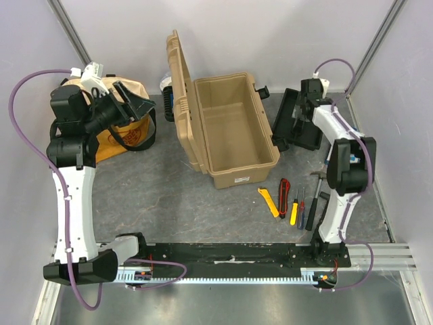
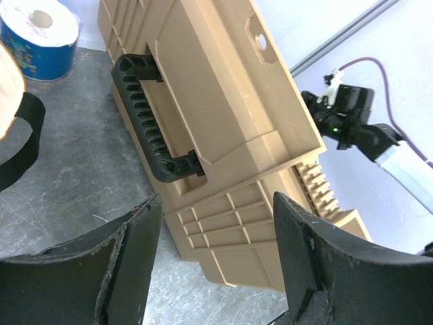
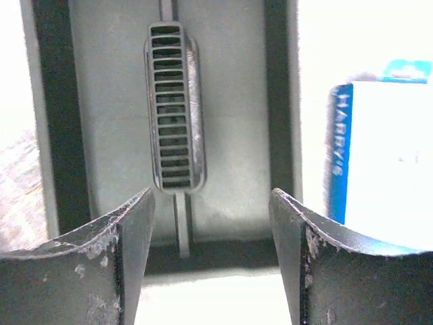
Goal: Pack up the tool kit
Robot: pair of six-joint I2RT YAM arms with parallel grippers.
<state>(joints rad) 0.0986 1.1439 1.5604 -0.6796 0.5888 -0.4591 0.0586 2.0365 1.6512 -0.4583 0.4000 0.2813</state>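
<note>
**A:** R jaws?

**B:** Right gripper [image 3: 211,196]: jaws apart, nothing btw them. The ribbed grip [image 3: 174,112] of the inner tray [image 1: 283,128] sits just beyond the tips, centred. I'd say it's just let go of the tray.

**A:** L?

**B:** Left gripper [image 2: 216,202]: also apart and empty, off the left side of the toolbox [image 1: 237,177]. It faces the lid [image 1: 179,88] and carry handle [image 2: 145,115], no contact. Prob. parked there to leave the box mouth free.

**A:** Kit?

**B:** Toolbox open, lid upright on its left edge, nothing inside. Tray lies just right of the toolbox, likely so loose tools can go in underneath. Yellow cutter [image 1: 269,202], red cutter [image 1: 285,189] and screwdrivers [image 1: 295,211] lie near its front-right corner, not touching it. Nothing packed yet.

**A:** Other stuff?

**B:** Yellow bag [image 1: 115,135], left of the toolbox.
</note>
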